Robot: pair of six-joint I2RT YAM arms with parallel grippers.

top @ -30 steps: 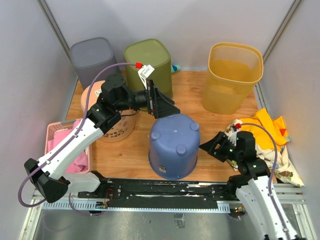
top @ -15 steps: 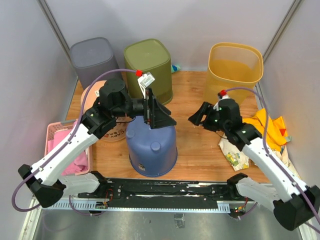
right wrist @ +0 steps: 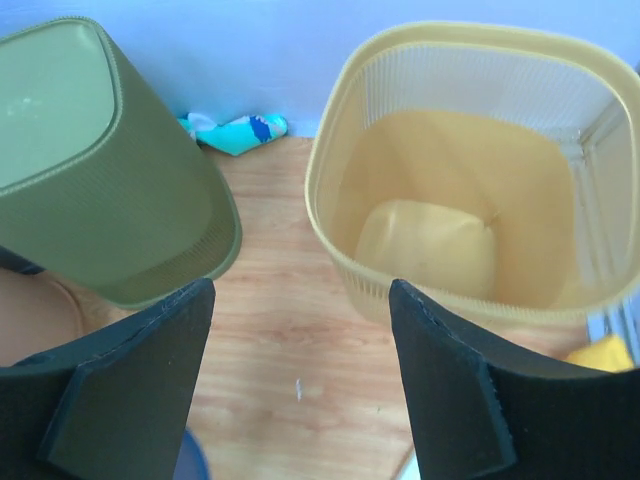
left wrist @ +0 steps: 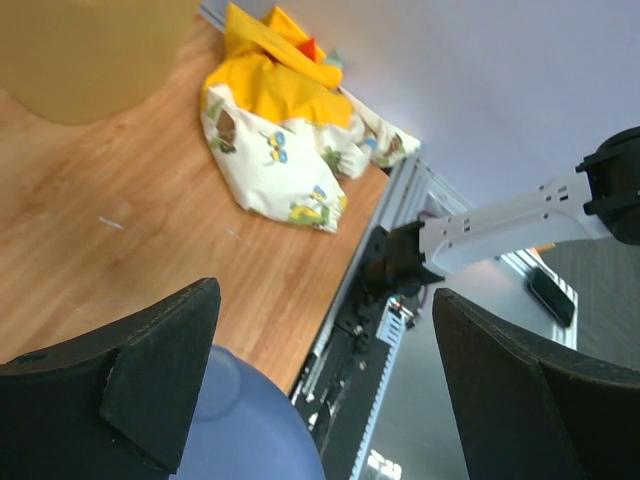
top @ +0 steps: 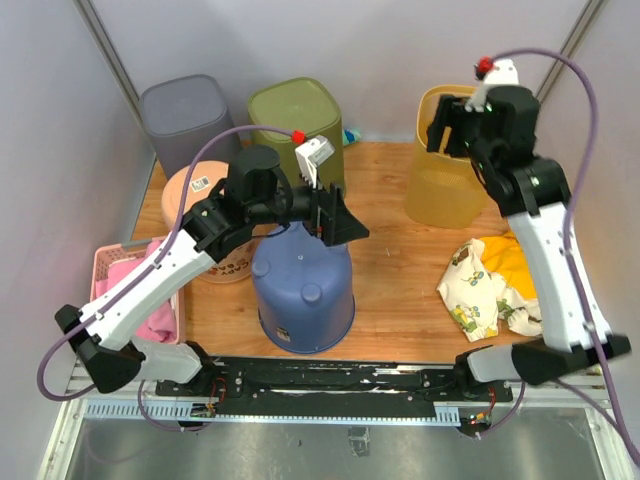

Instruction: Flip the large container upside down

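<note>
A blue bucket [top: 303,290] stands upside down on the wooden table, its footed base facing up. It also shows at the bottom of the left wrist view [left wrist: 240,430]. My left gripper [top: 340,222] is open and empty just above the bucket's far top edge, with its jaws wide apart [left wrist: 325,290]. A yellow ribbed basket [top: 470,150] stands upright and open at the back right. My right gripper [top: 445,125] is open and empty, raised by the basket's left rim. The right wrist view [right wrist: 300,290] looks down at the basket [right wrist: 450,170].
A green bin [top: 295,120] and a grey bin [top: 185,115] stand upside down at the back. A peach tub [top: 200,190] is behind my left arm. A pink basket [top: 120,265] sits at the left edge. A patterned and yellow cloth [top: 490,285] lies at the right.
The blue bucket slid left and stands upside down on its rim. My right arm swung from the near right up to the yellow basket. My left gripper stayed nearly in place.
</note>
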